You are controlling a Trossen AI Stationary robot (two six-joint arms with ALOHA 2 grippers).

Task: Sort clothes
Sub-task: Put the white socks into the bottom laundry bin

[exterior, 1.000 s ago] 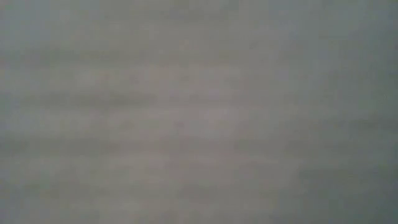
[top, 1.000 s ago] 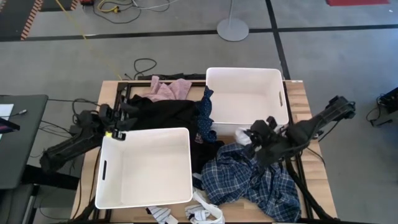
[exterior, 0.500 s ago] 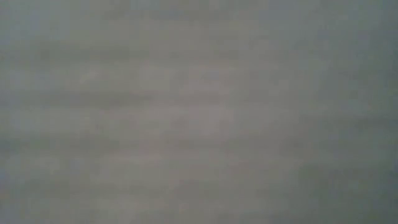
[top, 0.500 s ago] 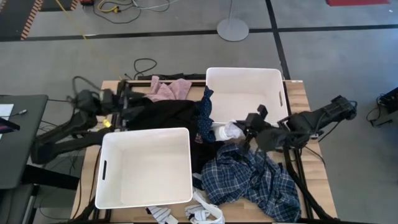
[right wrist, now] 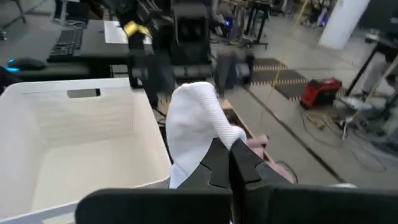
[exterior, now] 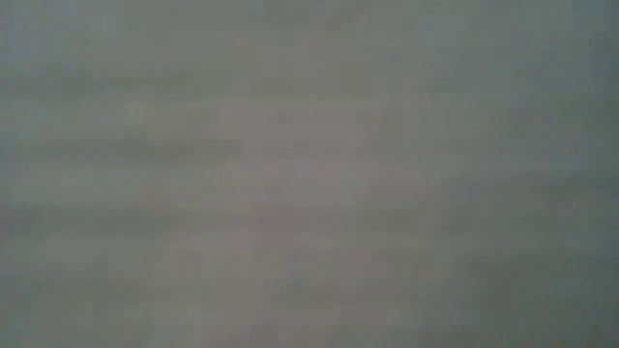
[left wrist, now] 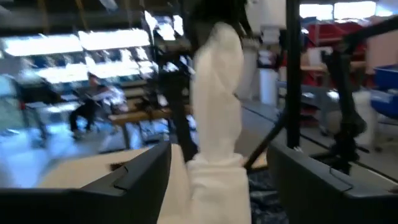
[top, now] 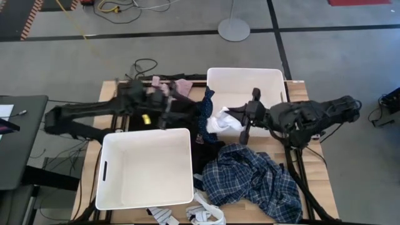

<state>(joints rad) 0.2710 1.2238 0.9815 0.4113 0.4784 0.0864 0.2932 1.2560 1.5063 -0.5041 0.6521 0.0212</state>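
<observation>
While the right gripper [top: 232, 119] stays out of it for a moment in the telling, note first its grip: its fingers are pinched fully together on a white sock [top: 220, 121], which hangs from them at the near left edge of the far white bin [top: 245, 76], over the seam between that bin and the dark blue patterned piece [top: 206, 115]. In the right wrist view the sock [right wrist: 194, 124] bulges up just past the closed fingertips [right wrist: 231, 163], with the bin's wall [right wrist: 74, 134] beside it. The left gripper [top: 169, 105] reaches in from the desk's far left side above the black garment [top: 178, 112], jaws spread wide and empty; its wrist view looks straight at the dangling sock [left wrist: 214, 118] between its own fingers [left wrist: 140, 171].

The step in hand looks like either a hand-over or a drop into the far bin; which, I cannot tell. Next, the sock must clear the bin's rim before release, or the left jaws must close on it first.

The plaid shirt [top: 256, 181] lies at the desk's near right, the pink garment [top: 181, 86] at the far edge, more socks [top: 203, 215] at the near edge by the near white bin [top: 147, 169].
</observation>
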